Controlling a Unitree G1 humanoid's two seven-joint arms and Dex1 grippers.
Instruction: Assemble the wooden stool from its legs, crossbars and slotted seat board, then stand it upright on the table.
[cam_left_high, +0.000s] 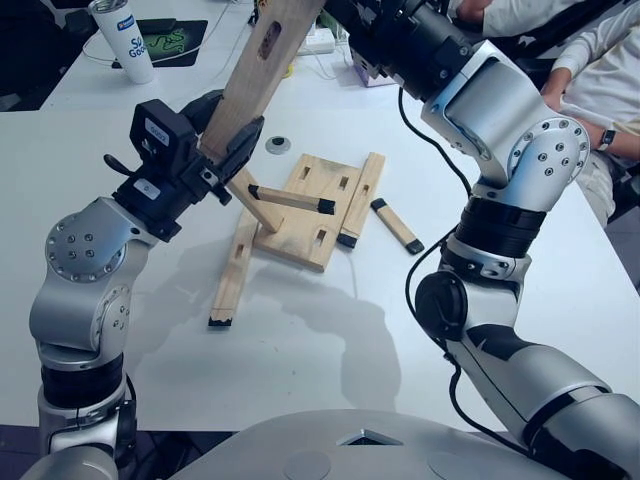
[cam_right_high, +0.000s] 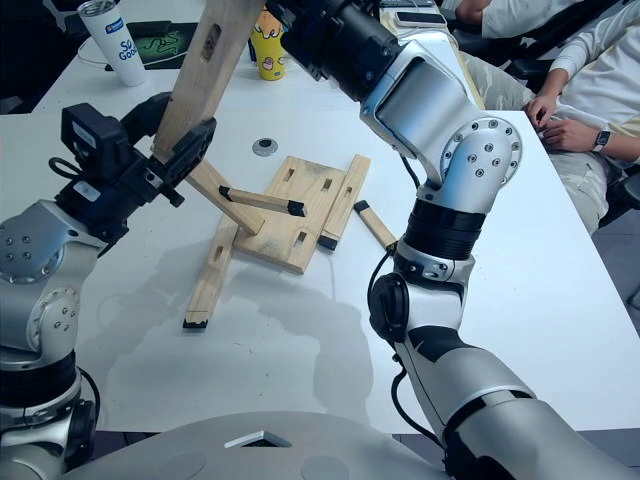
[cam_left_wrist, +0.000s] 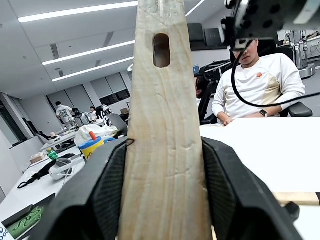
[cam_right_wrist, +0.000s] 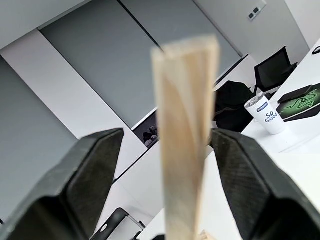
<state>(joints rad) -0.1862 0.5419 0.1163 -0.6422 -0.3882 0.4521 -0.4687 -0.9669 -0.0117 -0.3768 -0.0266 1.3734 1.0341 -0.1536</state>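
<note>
Over white tabletop (cam_left_high: 300, 350), left jaws clamp the stool leg (cam_left_high: 250, 90) low; its long axis rises between open right jaws.

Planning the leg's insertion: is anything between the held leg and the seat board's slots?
Yes: a crossbar juts from the standing leg above the board, just below the leg in the left gripper.

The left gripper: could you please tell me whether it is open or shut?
Shut: the left gripper clamps the wooden leg, fingers pressed against both sides.
</note>
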